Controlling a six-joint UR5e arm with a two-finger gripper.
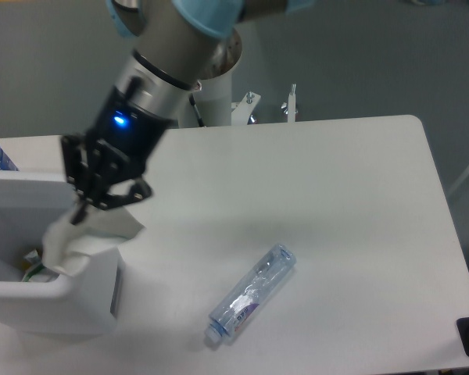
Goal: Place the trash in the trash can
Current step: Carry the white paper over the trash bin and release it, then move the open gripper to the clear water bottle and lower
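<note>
The gripper (92, 205) holds the cardboard scrap (82, 234) tight over the trash can (78, 301); the bottle (250, 294) lies on the table (336, 203).

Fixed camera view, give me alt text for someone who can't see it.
A robot arm's hand holds a bent grey-white cardboard scrap over the rim of a white trash can at the table's left edge. A clear plastic bottle lies on the white table, apart from the can.

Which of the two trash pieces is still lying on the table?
The clear plastic bottle. The cardboard scrap hangs from the gripper over the trash can.
</note>
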